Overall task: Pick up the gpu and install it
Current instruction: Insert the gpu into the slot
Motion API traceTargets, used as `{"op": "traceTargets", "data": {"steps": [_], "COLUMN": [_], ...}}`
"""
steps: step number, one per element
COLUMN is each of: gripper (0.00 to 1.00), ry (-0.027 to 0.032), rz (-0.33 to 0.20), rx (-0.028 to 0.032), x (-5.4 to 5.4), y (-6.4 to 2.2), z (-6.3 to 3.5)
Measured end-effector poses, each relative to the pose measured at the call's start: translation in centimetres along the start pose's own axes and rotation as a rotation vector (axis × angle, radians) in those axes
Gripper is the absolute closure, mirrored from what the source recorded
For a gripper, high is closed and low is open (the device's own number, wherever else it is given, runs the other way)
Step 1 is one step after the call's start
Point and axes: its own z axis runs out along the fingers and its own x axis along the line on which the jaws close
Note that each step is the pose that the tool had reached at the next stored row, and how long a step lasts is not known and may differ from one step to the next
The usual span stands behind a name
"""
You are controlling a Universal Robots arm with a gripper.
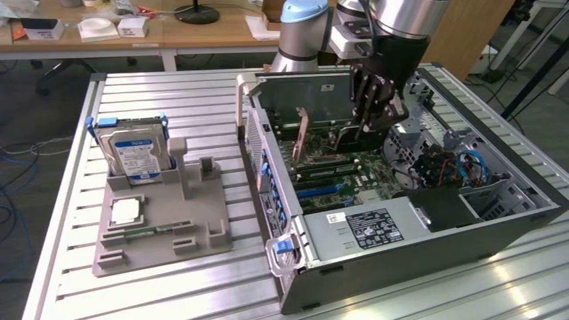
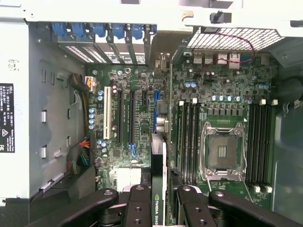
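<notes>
Nearest in the exterior view, toward its left: grey holder (image 1: 209, 247) on the slatted table (image 1: 178, 93). Hard drive (image 1: 133, 157) upright in it, memory stick (image 1: 146, 232) lying flat. Vacant upright slot (image 1: 204, 170) beside the drive, in keeping with a pickup already done.

Further in: open computer case (image 1: 524, 217) lying on its side, motherboard (image 1: 351, 180) exposed.

Over the board, inside the case: gripper (image 1: 366, 130), clenched on the gpu (image 2: 158, 161). Card pinched edge-on between the black fingers (image 2: 139, 208), printed edge toward the wrist camera. Held upright, long edge running along the board toward the rear brackets.

Not yet seated, by the look of it. Long black expansion slots (image 2: 131, 118) on the board bare, and the card hovering near them rather than pressed home. Hard to tell which slot it is lined up with.

So, as a judgement: fetching finished, carry into the case finished. Left: the seating itself and the release.

Farthest back: wooden desk (image 1: 213, 33) with small white boxes (image 1: 98, 28), no part of the work.
</notes>
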Motion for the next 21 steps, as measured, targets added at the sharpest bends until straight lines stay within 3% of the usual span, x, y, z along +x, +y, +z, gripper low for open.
{"op": "traceTargets", "data": {"steps": [21], "gripper": [0.74], "ry": [0.0007], "rz": [0.0], "rx": [0.0], "x": [0.0], "y": [-0.02], "z": [1.23]}}
